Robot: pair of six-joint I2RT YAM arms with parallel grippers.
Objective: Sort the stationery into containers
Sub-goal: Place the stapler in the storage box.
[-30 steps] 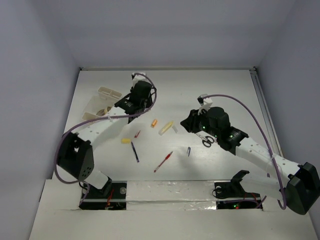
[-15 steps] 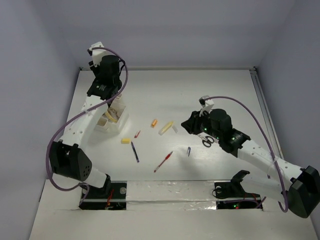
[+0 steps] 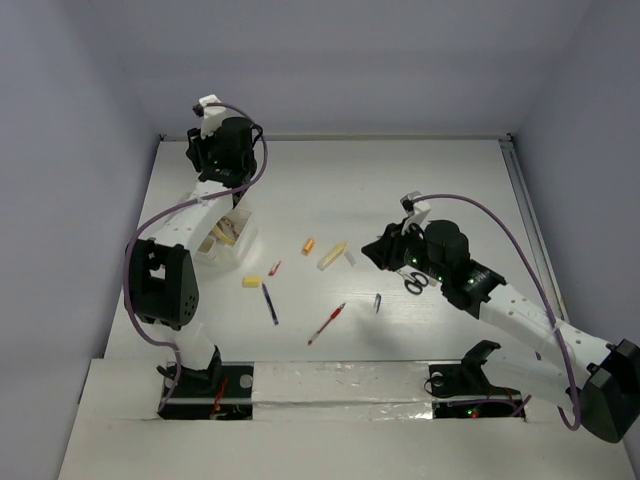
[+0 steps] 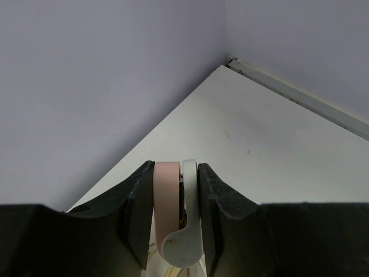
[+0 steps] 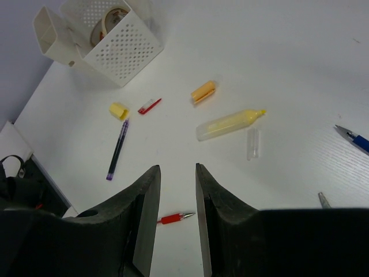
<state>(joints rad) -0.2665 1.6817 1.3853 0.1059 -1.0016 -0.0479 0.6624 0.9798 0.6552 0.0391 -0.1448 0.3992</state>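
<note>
Our left gripper (image 4: 176, 170) is clamped shut on a pink and white stapler, which is pressed between its fingers. In the top view we see that arm raised beyond the far side of the container (image 3: 238, 248). The container is a white perforated box with compartments, and a tape roll (image 5: 107, 19) sits inside it. Our right gripper (image 5: 174, 171) hangs well to the right of the container, jaws apart with nothing between them. The loose stationery lies on the table (image 3: 430, 180). Nearest the container we see a yellow bit (image 5: 119, 111), a small red bit (image 5: 150, 105) and a purple pen (image 5: 117, 149). Farther from it are an orange bit (image 5: 203, 91), a yellow highlighter (image 5: 229, 124), a clear cap (image 5: 253, 143) and a red pen (image 3: 327, 323). Farthest from it are a blue pen (image 5: 356, 138) and black-handled scissors (image 3: 414, 283), the scissors partly under the right arm
</note>
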